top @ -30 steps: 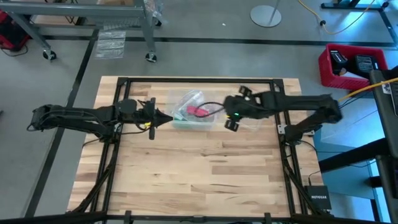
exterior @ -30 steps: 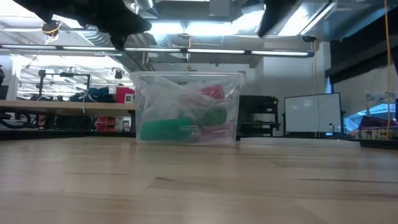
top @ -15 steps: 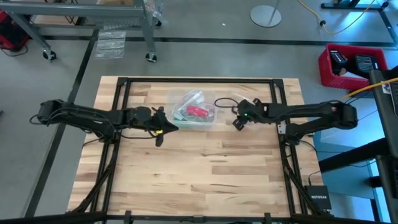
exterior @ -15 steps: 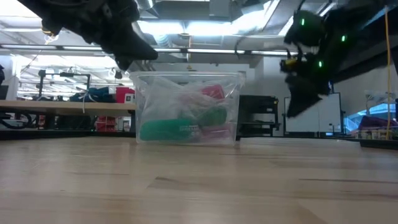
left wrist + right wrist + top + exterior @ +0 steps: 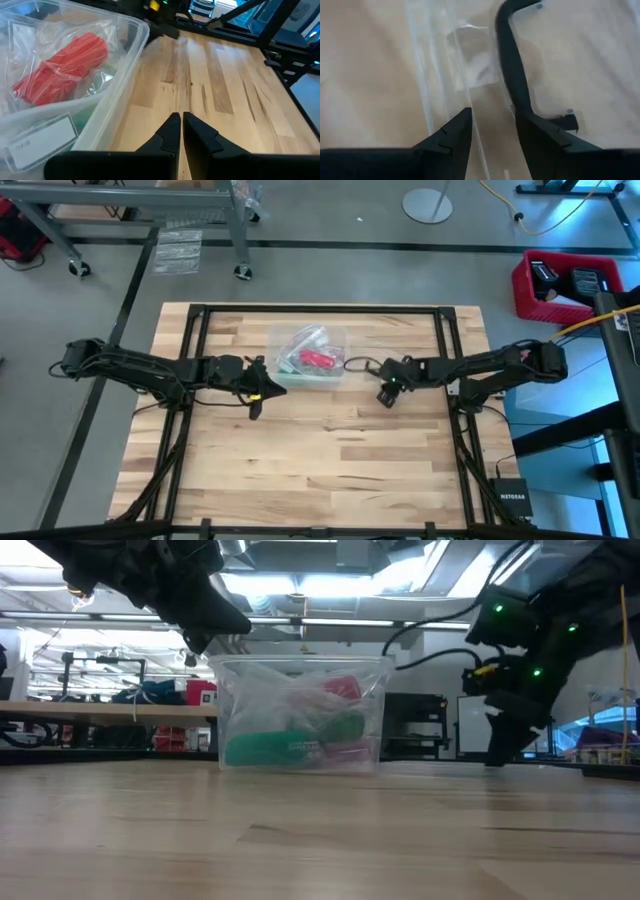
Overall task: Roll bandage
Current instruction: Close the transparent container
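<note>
The red bandage [image 5: 318, 358] lies folded in a small clear bag inside the clear plastic box [image 5: 310, 362] at the table's middle far part. It also shows in the left wrist view [image 5: 65, 65] and the low view [image 5: 342, 688]. The box's clear lid with the black handle [image 5: 358, 365] is off the box, to its right. My right gripper [image 5: 386, 393] points down over the lid, low above the table. My left gripper [image 5: 276, 386] is shut and empty beside the box's near left side, above the table. My right gripper has its two fingers on either side of the clear lid's rim [image 5: 479, 112], beside the end of the black handle [image 5: 522, 100]. The fingers come from above, slanting down. The lid is close to the table, right of the box; whether it rests there I cannot tell.
A green object [image 5: 270, 748] and a white labelled packet [image 5: 40, 145] also lie in the box. Bare wooden tabletop [image 5: 330, 450] stretches toward the near edge. A black frame [image 5: 320, 308] runs round the table.
My right gripper has gone from over the box toward the table's right edge and down, taking the clear lid with the black handle along. My left gripper has gone a little toward the near edge and down beside the box, staying shut.
</note>
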### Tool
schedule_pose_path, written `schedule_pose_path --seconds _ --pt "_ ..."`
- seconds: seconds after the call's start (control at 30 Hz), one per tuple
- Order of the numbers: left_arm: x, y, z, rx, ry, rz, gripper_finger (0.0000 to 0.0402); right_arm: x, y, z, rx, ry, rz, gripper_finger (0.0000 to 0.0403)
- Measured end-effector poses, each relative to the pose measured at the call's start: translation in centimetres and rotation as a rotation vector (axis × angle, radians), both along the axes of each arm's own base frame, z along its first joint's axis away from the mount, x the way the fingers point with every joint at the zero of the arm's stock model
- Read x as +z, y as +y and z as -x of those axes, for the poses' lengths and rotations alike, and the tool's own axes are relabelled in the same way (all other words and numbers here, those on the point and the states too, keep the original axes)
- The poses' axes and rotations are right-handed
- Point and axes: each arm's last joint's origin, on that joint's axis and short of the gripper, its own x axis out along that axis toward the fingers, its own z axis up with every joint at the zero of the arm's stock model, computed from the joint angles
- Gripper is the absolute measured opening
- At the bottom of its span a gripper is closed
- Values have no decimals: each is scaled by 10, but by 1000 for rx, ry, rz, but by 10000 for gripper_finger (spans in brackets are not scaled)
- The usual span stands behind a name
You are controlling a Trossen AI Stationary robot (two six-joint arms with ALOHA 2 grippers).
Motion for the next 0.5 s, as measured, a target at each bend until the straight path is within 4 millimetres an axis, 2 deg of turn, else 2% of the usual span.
schedule_pose_path --seconds 0.2,0.5 --pt "0 0 0 0 -5 -4 12 1 43 -7 124 -68 -81 156" --pt "2 1 -1 29 -20 -38 12 7 106 -12 209 -259 -185 156"
